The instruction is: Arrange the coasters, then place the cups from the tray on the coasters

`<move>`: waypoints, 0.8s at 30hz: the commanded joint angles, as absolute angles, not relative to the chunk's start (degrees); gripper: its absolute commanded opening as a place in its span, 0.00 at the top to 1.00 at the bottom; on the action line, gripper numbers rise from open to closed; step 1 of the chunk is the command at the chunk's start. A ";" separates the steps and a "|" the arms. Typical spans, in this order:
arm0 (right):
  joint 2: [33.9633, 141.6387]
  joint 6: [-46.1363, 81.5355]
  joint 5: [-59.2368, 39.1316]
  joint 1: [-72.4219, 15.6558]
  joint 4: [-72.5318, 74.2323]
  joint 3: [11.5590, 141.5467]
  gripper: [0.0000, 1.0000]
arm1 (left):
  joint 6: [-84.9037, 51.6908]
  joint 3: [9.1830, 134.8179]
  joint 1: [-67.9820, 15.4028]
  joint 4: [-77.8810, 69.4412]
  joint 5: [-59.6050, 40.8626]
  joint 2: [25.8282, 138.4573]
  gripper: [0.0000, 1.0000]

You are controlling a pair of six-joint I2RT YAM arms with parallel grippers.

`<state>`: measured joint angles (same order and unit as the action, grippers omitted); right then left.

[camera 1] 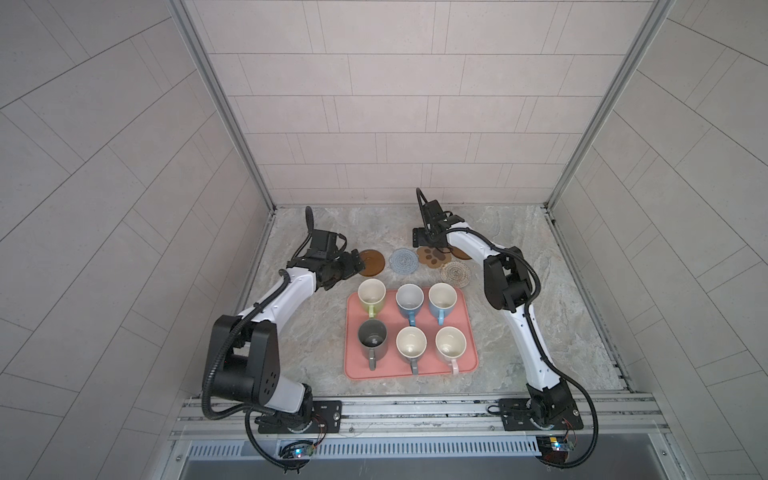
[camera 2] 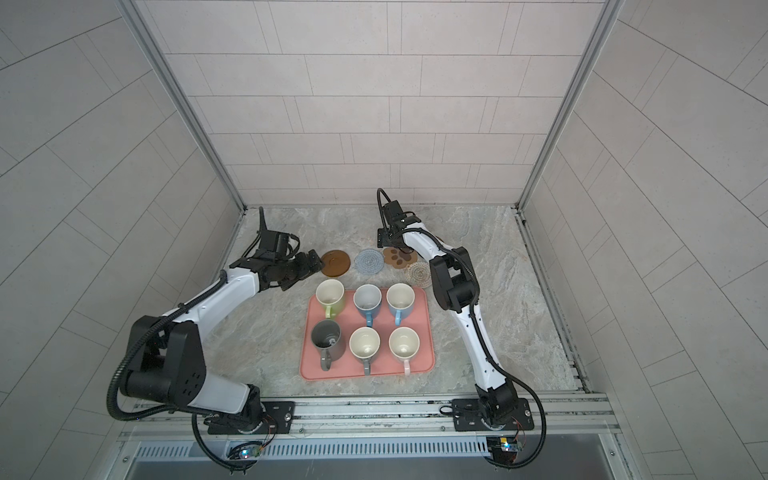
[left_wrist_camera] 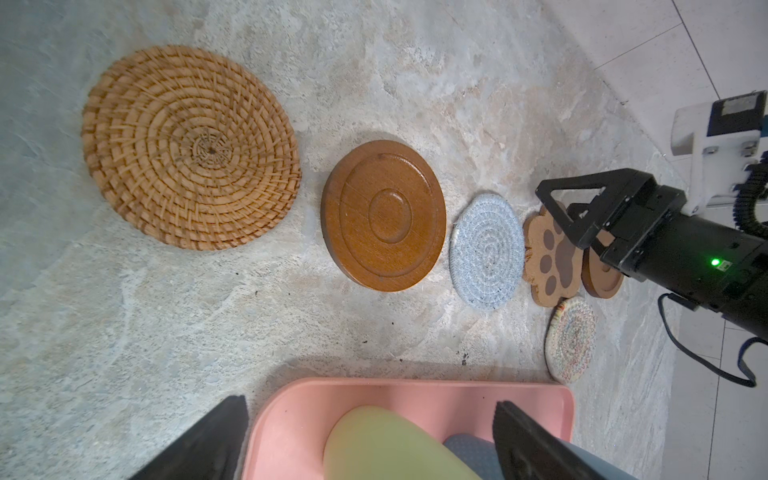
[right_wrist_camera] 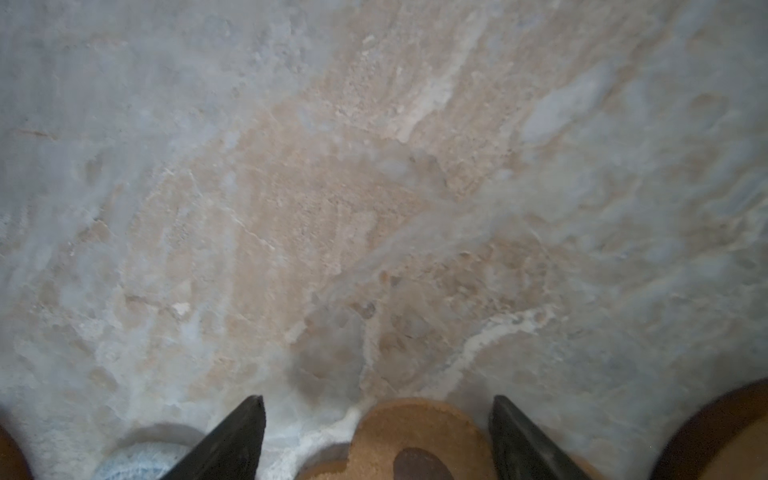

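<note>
the right jaws, spread and empty, hang over the paw coaster [right_wrist_camera: 415, 432], which lies against a wooden disc [right_wrist_camera: 719, 436]. the left jaws, spread wide, are farther off

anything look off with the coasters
Yes. The paw-shaped coaster crowds against the wooden disc beside it, possibly overlapping it. The beige crochet coaster sits out of the row, nearer the tray.

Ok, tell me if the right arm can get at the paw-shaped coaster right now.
Probably yes: its open fingers hang over the paw-shaped coaster, with nothing between them.
</note>
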<state>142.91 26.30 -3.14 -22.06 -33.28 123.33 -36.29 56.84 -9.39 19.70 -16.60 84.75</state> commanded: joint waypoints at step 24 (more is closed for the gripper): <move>106.77 33.05 -7.15 -16.01 -27.60 74.81 0.13 | -36.47 57.79 -9.14 19.50 -16.27 84.72 0.00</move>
<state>108.62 29.98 -6.39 -17.15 -29.69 77.45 -36.25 56.86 -9.39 19.77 -16.58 84.75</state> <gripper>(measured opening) 0.868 0.999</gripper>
